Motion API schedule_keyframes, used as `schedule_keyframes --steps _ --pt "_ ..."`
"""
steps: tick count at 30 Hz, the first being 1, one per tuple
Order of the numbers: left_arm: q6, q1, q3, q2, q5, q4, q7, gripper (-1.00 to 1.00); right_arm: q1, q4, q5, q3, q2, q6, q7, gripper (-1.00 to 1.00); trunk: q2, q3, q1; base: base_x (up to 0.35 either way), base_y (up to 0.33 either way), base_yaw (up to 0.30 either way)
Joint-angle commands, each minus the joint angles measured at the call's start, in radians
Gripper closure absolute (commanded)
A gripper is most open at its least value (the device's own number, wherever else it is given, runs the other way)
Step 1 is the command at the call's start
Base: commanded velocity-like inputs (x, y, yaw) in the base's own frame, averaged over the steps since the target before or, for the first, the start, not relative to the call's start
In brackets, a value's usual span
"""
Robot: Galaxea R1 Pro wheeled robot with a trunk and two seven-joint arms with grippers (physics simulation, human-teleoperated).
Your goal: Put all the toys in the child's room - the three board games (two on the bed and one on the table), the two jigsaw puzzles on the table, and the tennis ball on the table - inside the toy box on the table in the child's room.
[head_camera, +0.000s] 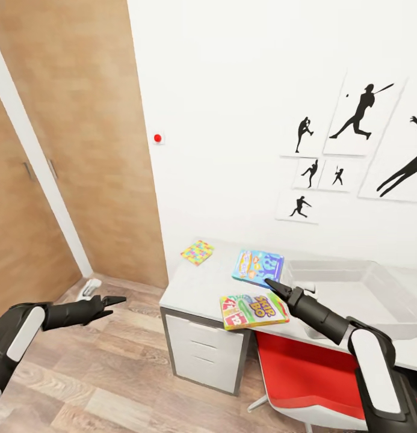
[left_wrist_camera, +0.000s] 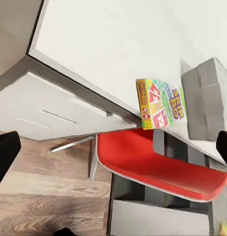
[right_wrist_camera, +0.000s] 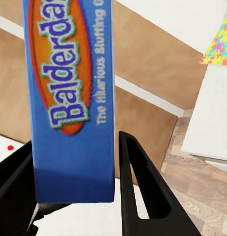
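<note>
The toy box (head_camera: 352, 287) sits on the table (head_camera: 190, 288), against the white wall and empty as far as its interior can be seen. Beside the toy box, on the side toward the wooden door (head_camera: 82, 150), a blue board game (head_camera: 257, 266) is held in the air, wholly off the tabletop. The right gripper (head_camera: 272, 284) is at its near edge; the right wrist view shows its black fingers (right_wrist_camera: 138, 196) on either side of the blue Balderdash box (right_wrist_camera: 69, 98), clamped on it. A second board game, the Skip-Bo box (head_camera: 254, 310), lies flat nearer the table's front edge than the blue one, partly overhanging that edge; it also appears in the left wrist view (left_wrist_camera: 160, 103). One jigsaw puzzle (head_camera: 197, 252) lies at the table's far corner, further from the toy box than either game. A red chair (head_camera: 310, 373) is tucked under the table below the toy box. The left gripper (head_camera: 115, 300) hangs over the plank floor (head_camera: 112, 385), well clear of the table, fingers (left_wrist_camera: 5, 157) apart, holding nothing.
</note>
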Motion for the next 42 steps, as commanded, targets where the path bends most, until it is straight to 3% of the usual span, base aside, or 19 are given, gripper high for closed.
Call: schedule_keyframes --steps 1,8,13,16,26,33,42 --pt "0.003 -0.001 0.001 0.003 -0.008 0.0 -0.033 -1.0 -0.001 0.002 0.0 -0.009 0.0 0.007 0.01 1.0 -0.002 -0.002 0.001 0.0 0.0 -0.026" --pt "0.003 0.001 0.002 0.011 -0.003 0.0 -0.126 -1.0 -0.001 0.006 0.002 -0.031 0.0 0.006 0.012 1.0 -0.002 -0.002 0.001 0.0 0.0 -0.005" --pt "0.001 -0.001 0.005 0.025 -0.007 -0.014 -0.278 -1.0 -0.001 0.006 -0.001 -0.098 -0.001 0.013 0.012 1.0 -0.002 -0.003 0.001 0.0 0.0 -0.023" --pt "-0.004 -0.003 0.005 0.027 -0.01 -0.015 -0.317 -1.0 -0.001 0.006 -0.001 -0.125 -0.002 0.02 0.012 1.0 -0.002 -0.006 0.001 0.0 0.0 -0.12" --pt "-0.008 -0.004 0.003 0.03 -0.012 -0.016 -0.338 -1.0 -0.001 0.008 -0.001 -0.143 -0.001 0.023 0.013 1.0 -0.002 -0.018 0.001 -0.078 0.0 -0.163" --pt "-0.008 -0.004 0.004 0.051 -0.012 -0.015 -0.339 -1.0 -0.001 0.008 -0.001 -0.143 -0.001 0.023 0.015 1.0 -0.002 -0.027 0.001 -0.038 0.0 -0.176" --pt "-0.007 -0.004 0.006 0.058 -0.012 -0.015 -0.34 -1.0 -0.001 0.013 -0.001 -0.144 -0.001 0.022 0.017 1.0 -0.002 -0.038 0.001 -0.002 0.0 -0.18"
